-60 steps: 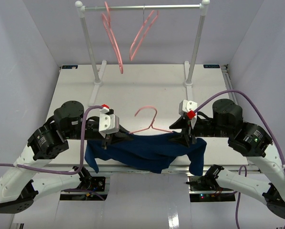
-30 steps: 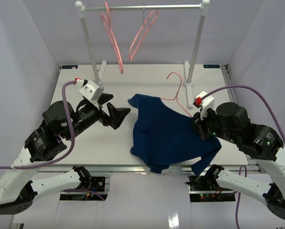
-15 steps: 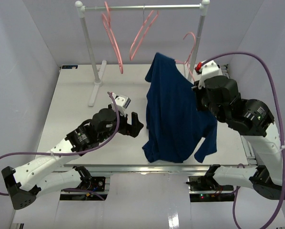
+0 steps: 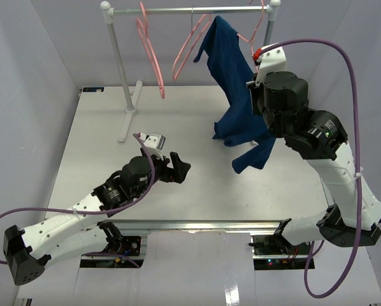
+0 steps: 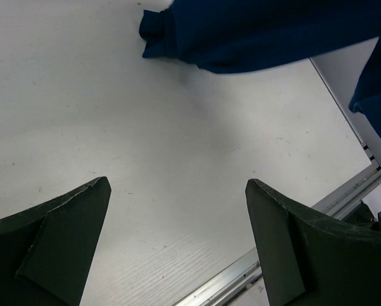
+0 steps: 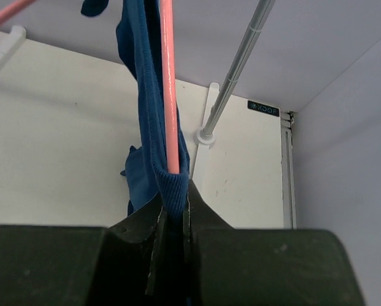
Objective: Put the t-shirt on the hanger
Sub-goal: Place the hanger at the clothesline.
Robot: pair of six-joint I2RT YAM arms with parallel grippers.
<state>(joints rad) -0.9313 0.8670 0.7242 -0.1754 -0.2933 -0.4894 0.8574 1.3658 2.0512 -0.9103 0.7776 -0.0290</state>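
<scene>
The navy t-shirt [image 4: 236, 95] hangs in the air at the right end of the rail, draped over a pink hanger [image 6: 169, 95] whose hook [image 4: 260, 16] reaches up to the rail [image 4: 190, 9]. My right gripper [image 6: 171, 207] is shut on the t-shirt's ribbed collar and the hanger's pink wire inside it. The shirt's lower hem [image 5: 241, 38] dangles above the table. My left gripper [image 4: 178, 169] is open over the table's middle, its fingers [image 5: 63, 223] wide apart with nothing between them.
Two more pink hangers [image 4: 149, 51] [image 4: 190, 44] hang on the rail of a white rack with posts [image 4: 117, 64] [image 4: 264, 60]. The white table's [image 4: 114, 127] near-right edge rail [image 5: 343, 191] shows in the left wrist view. Grey walls enclose the sides.
The right arm has lifted the t-shirt and hanger from the table up to the rail's right end. The left arm let go, swung away and now lies low over the table, open.
</scene>
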